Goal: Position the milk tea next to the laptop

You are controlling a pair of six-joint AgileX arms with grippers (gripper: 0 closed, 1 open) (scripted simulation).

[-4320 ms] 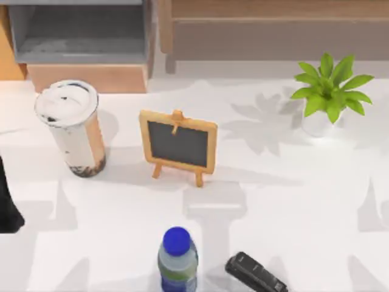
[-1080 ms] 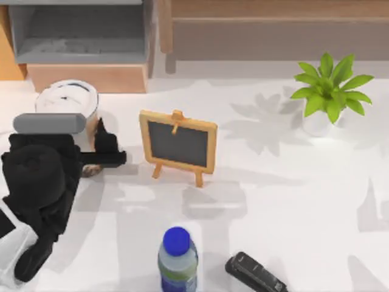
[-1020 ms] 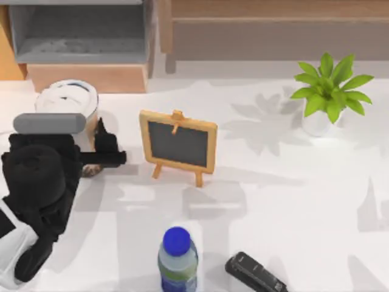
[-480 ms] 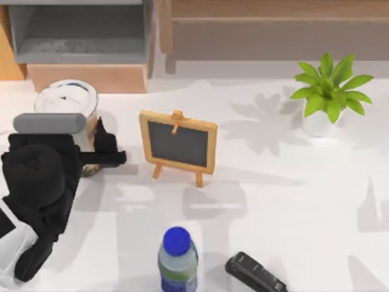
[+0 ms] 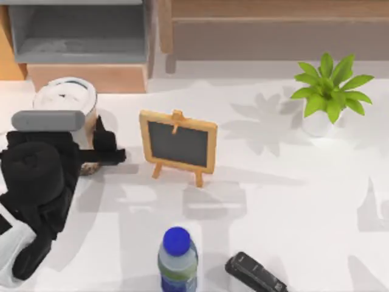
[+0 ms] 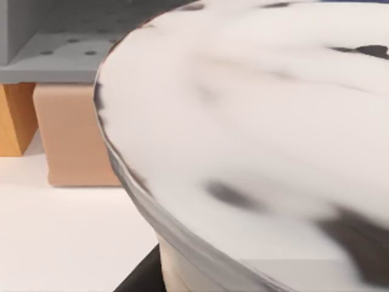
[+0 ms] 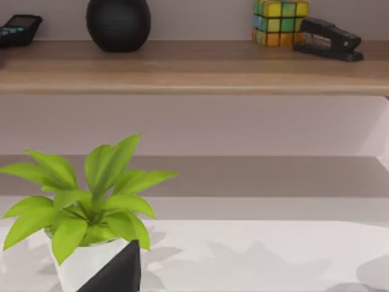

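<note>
Looking down from above, found the milk tea (image 5: 65, 100) standing near the left side of the table (image 5: 292, 201), just in front of a grey open box (image 5: 79, 33) on a wooden base. Saw its white domed lid uppermost and a sliver of its dark base lower down. Noted the left gripper (image 5: 85, 157) reaching in from the table's left edge and wrapped around the lower part of the cup. Made out one black finger (image 5: 103, 145) lying against the cup's right side, the other hidden beneath the arm. Judged the jaws to be pinching the milk tea. Saw the lid (image 6: 255, 121) again at very close range from the left wrist, with a dark finger edge below it.

Spotted a small chalkboard easel (image 5: 178, 145) just to the right of the cup, apart from it. Found a blue-capped water bottle (image 5: 177, 258) and a black stapler (image 5: 255, 275) near the front edge, side by side. Noted a potted plant (image 5: 328, 91) well off to the right.

Placed the right gripper (image 7: 115, 271) close to that plant (image 7: 85, 201), facing a wooden shelf (image 7: 194, 64) carrying a black round speaker (image 7: 118, 21) and a colour cube (image 7: 280, 14). Could not tell its grip.
</note>
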